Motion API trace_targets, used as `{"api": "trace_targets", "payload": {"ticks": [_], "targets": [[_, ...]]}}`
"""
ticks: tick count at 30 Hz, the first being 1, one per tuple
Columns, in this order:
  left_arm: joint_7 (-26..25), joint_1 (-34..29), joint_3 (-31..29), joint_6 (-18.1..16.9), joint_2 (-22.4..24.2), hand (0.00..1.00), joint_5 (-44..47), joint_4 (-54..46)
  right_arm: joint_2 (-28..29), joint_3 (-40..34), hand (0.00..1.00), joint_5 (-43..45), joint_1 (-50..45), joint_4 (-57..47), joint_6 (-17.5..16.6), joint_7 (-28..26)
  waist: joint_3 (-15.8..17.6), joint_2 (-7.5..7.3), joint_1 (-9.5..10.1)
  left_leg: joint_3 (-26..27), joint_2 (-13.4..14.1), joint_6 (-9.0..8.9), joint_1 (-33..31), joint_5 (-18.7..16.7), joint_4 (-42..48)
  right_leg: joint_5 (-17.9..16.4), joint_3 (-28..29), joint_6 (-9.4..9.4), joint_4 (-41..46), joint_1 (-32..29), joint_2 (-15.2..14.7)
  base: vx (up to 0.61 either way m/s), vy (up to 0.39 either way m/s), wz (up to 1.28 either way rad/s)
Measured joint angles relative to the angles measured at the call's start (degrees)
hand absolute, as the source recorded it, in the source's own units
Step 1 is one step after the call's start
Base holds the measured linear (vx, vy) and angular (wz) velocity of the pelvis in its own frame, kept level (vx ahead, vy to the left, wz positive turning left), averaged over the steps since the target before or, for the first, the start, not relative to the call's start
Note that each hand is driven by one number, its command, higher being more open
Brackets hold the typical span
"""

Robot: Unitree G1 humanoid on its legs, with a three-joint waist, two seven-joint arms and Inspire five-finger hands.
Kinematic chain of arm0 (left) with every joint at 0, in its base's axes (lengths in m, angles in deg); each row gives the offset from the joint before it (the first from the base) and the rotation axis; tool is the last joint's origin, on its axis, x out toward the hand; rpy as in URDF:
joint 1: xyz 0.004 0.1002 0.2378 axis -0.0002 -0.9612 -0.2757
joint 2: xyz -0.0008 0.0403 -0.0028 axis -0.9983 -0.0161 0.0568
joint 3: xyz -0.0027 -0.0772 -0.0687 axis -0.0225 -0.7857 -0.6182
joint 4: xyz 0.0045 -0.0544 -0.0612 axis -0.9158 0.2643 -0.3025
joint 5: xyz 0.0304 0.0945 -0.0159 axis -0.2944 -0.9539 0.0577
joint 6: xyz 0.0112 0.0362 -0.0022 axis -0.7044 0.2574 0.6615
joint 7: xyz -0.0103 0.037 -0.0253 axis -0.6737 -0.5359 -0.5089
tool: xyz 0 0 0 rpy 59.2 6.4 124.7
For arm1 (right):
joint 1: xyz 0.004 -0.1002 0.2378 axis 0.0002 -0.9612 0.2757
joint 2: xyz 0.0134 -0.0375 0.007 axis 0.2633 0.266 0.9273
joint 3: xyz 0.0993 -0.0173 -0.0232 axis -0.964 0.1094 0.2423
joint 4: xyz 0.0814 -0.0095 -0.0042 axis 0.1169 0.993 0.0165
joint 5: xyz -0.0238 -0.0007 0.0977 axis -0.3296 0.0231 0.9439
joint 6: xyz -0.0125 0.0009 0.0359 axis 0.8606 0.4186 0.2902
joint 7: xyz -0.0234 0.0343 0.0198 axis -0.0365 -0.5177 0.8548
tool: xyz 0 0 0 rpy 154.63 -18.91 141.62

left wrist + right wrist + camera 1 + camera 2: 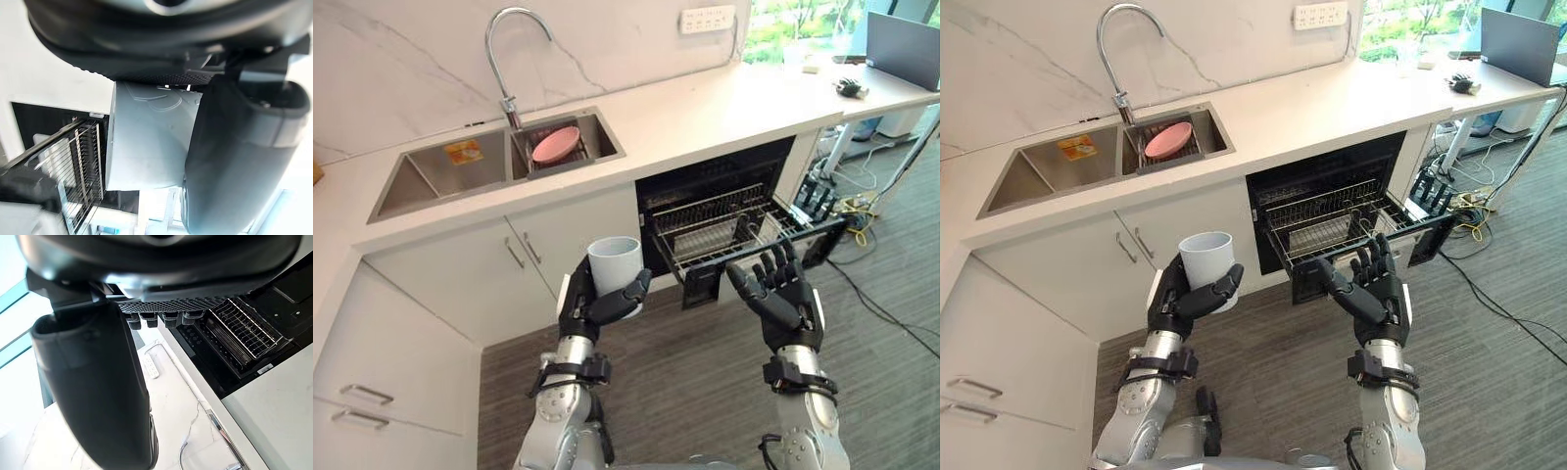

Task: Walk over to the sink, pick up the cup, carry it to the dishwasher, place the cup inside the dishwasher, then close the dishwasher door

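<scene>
Cup (614,257) upright in left hand (590,311), fingers clamped round its lower wall, short of dishwasher rack (720,230). Looks rigid, light, likely smooth (slip risk); mid-wall hold suits. Empty right hand (785,294), fingers spread.

No lettering can be read; the orange sticker (464,152) in the sink (416,184) is too small.

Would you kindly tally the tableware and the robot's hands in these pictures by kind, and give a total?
pale grey cup: 1, held upright in a hand
pink round dish: 1, in the right basin of the steel sink
dark robot hands: 2, the left hand curled round the cup, the right hand open
Total: 4
</scene>
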Motion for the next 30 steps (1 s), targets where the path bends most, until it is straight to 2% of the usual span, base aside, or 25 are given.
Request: {"api": "trace_targets", "payload": {"ticks": [1,2,3,5,6,7,8,9,10,11,12,13,14,15,17,18,19,20,21,22,23,24,27,29,30], "targets": [[-0.2,0.16,-0.53,-0.15,-0.01,0.0,0.0,0.03,-0.18,-0.01,1.0,0.01,0.22,0.12,-0.01,-0.18,-0.13,0.17,-0.03,-0.22,-0.42,2.24,0.59,3.67,-0.97,-1.11,0.42,-0.06,0.78,0.13,-0.18,0.39,0.275,-0.44],[-1.02,0.33,-1.2,-0.24,-0.31,0.0,-0.02,0.01,-0.21,-0.03,1.0,0.02,0.14,0.12,-0.01,-0.29,-0.25,-0.14,-0.68,0.77,-0.97,3.2,1.13,7.02,-0.73,-3.16,0.63,1.72,1.65,0.5,-1.39,0.34,0.261,-0.11],[-1.77,0.38,-1.87,-0.25,-0.38,0.0,-0.02,0.01,0.01,-0.04,1.0,0.07,0.15,0.21,-0.01,-0.31,-0.49,-1.51,-1.06,1.69,-3.09,4.84,1.26,6.44,-0.11,-4.8,0.43,2.62,1.96,0.79,-3.81,0.33,0.242,0.01],[-3.0,0.52,-2.47,-0.23,-0.16,0.0,-0.01,-0.26,-0.05,-0.19,1.0,0.1,1.05,0.78,-0.01,-0.29,-0.85,-2.38,-0.77,2.4,-5.67,6.49,0.71,3.89,2.09,-5.03,-1.83,3.67,1.22,1.46,-6.94,0.37,0.229,0.06],[-3.54,0.53,-3.0,-0.23,0.38,0.0,-0.01,-0.36,-0.04,-0.18,1.0,0.11,2.0,1.62,0.01,-0.24,-0.97,-2.58,-0.51,3.08,-6.37,6.59,0.6,2.44,3.57,-4.94,-3.91,4.6,1.71,1.81,-8.32,0.4,0.22,0.03],[-3.72,0.94,-3.26,-0.24,0.78,0.0,-0.07,-0.4,0.25,0.0,1.0,0.1,2.69,2.74,0.01,0.08,-1.28,-2.63,0.16,3.24,-7.41,7.13,0.99,-0.3,5.4,-5.0,-7.31,6.18,6.08,1.09,-10.44,0.25,0.137,0.03],[-3.68,1.05,-3.21,-0.24,0.78,0.0,-0.09,-0.42,0.34,0.02,1.0,0.1,2.67,2.89,0.01,0.18,-1.34,-2.68,0.31,3.2,-7.59,7.22,1.16,-0.76,5.6,-5.1,-8.01,6.55,7.71,0.72,-10.92,0.3,0.183,0.14],[-3.6,1.56,-3.07,-0.24,0.63,0.0,-0.15,-0.69,0.86,0.2,1.0,0.01,2.71,3.32,0.01,0.63,-1.53,-3.3,0.7,3.05,-8.86,7.72,2.46,-2.25,5.66,-5.23,-10.68,8.19,17.81,-2.72,-14.04,0.29,0.184,0.18],[-3.67,1.66,-3.13,-0.21,0.2,0.0,-0.2,-1.38,1.71,0.68,1.0,-0.04,2.93,3.52,0.02,1.21,-1.7,-4.69,0.74,2.99,-10.77,8.34,4.29,-3.1,4.48,-3.11,-12.25,10.37,30.96,-7.53,-18.75,0.34,0.195,0.23],[-3.74,1.69,-3.1,-0.22,-0.21,0.0,-0.26,-1.71,2.57,1.05,1.0,-0.05,3.25,3.93,0.04,1.68,-1.61,-5.67,0.57,2.76,-12.15,8.73,6.24,-3.62,3.53,-0.94,-12.59,9.91,40.33,-11.35,-22.48,0.28,0.136,0.2],[-4.15,1.58,-3.12,-0.15,-0.54,0.0,-0.28,-1.74,3.18,1.15,1.0,-0.13,3.33,4.33,0.1,1.88,-1.53,-5.76,0.51,2.26,-12.51,8.93,8.06,-4.71,3.44,-1.77,-13.28,8.39,46.17,-13.84,-24.86,0.28,0.097,0.19],[-5.07,1.23,-3.14,-0.18,-0.59,0.0,-0.3,-1.96,3.91,1.26,1.0,-0.14,3.29,5.11,0.13,1.9,-1.49,-5.49,0.38,1.47,-12.08,8.76,10.5,-5.79,3.21,-3.18,-14.76,6.05,47.82,-15.79,-26.39,0.23,0.062,0.13],[-5.38,1.2,-3.23,-0.25,-0.59,0.0,-0.28,-2.26,4.26,1.42,1.0,-0.14,3.29,5.23,0.14,1.9,-1.4,-5.49,0.44,1.29,-11.7,8.48,11.48,-6.24,2.95,-3.79,-15.33,5.05,46.84,-16.84,-26.66,0.31,0.046,0.07],[-5.85,1.22,-3.92,-0.96,-0.7,0.0,-0.27,-2.64,4.74,1.88,1.0,-0.37,3.43,5.16,0.13,1.59,-1.35,-5.4,0.53,1.07,-10.61,8.4,12.82,-7.46,2.59,-4.19,-16.23,4.4,42.18,-19.38,-26.35,0.2,0.016,-0.03],[-5.62,1.3,-5.21,-2.39,-1.37,0.0,-0.27,-2.82,4.81,2.68,1.0,-1.83,3.57,4.73,0.13,1.16,-1.24,-5.37,0.62,0.95,-9.03,7.33,14.01,-8.51,2.16,-3.75,-17.46,4.48,32.52,-23.48,-25.3,0.23,-0.051,-0.08],[-5.35,1.29,-5.77,-2.8,-2.09,0.0,-0.27,-2.81,4.8,2.6,1.0,-2.13,3.51,4.36,0.14,1.04,-1.1,-5.39,0.57,0.79,-8.27,6.6,14.8,-9.15,2.1,-2.01,-17.28,4.9,26.11,-25.56,-24.54,0.26,-0.095,-0.01],[-5.0,1.28,-6.19,-3.06,-2.44,0.0,-0.27,-2.76,4.77,2.48,1.0,-2.13,3.46,3.96,0.14,1.1,-0.87,-5.48,0.54,0.68,-8.12,6.13,15.18,-9.53,2.12,-0.61,-17.2,4.93,23.41,-26.21,-24.36,0.23,-0.117,0.1],[-4.5,1.2,-6.87,-3.58,-2.85,0.0,-0.27,-2.61,4.71,2.12,1.0,-2.13,3.24,2.9,0.14,1.15,-0.63,-5.97,0.23,0.31,-8.3,5.09,16.29,-10.5,2.37,3.53,-17.4,4.33,19.77,-27.11,-24.55,0.28,-0.164,0.17],[-4.26,1.17,-7.63,-4.26,-2.94,0.0,-0.27,-2.63,4.78,1.97,1.0,-2.13,2.93,1.79,0.13,1.17,-0.46,-7.23,-0.18,-0.33,-9.08,3.78,17.41,-11.63,3.03,11.37,-17.47,3.55,17.84,-26.91,-24.91,0.3,-0.192,0.2],[-4.03,1.2,-7.9,-4.82,-3.08,0.0,-0.28,-2.55,4.88,2.05,1.0,-2.12,2.56,1.14,0.13,1.14,-0.64,-8.11,-0.26,-0.69,-9.62,2.98,17.75,-12.14,3.5,13.73,-17.69,2.57,17.12,-26.61,-25.1,0.37,-0.253,0.11],[-3.86,1.09,-8.19,-5.04,-1.37,0.0,-0.3,-2.41,4.03,1.79,1.0,-2.14,2.72,0.81,0.12,1.0,-0.87,-6.77,-0.14,-0.83,-8.19,1.77,17.68,-13.38,4.42,10.75,-18.81,1.94,14.93,-24.54,-23.88,0.36,-0.254,0.1],[-3.63,1.28,-7.56,-5.25,0.05,0.0,-0.71,-2.56,3.3,1.16,1.0,-2.14,2.81,0.75,0.12,1.02,-1.03,-4.97,-0.21,-1.22,-6.49,1.39,17.18,-13.56,4.49,10.79,-20.26,1.84,12.82,-23.62,-21.88,0.35,-0.228,0.08],[-2.31,2.14,-5.29,-5.26,-0.09,0.0,-3.6,-2.53,3.2,0.16,1.0,-2.12,2.92,0.57,0.16,1.24,-0.78,-4.01,-0.24,-1.06,-3.81,-0.18,18.02,-14.33,4.32,9.89,-21.36,0.74,11.02,-21.95,-18.5,0.25,-0.114,-0.04],[-2.0,2.52,-4.7,-5.29,-0.7,0.0,-4.62,-2.46,3.24,0.36,1.0,-2.09,2.9,-1.26,0.19,1.14,-0.38,-3.51,-0.62,-0.1,-1.68,-0.98,18.1,-16.87,6.63,7.81,-21.05,0.56,11.88,-21.61,-16.71,0.12,-0.094,-0.24],[-1.93,2.52,-4.6,-5.28,-0.84,0.0,-4.64,-2.41,3.21,0.42,1.0,-2.1,2.82,-2.57,0.22,0.86,0.03,-2.66,-0.88,0.16,-0.44,-0.8,18.29,-18.77,8.6,6.42,-20.91,0.36,12.41,-21.03,-15.84,0.11,-0.066,-0.23]]}}
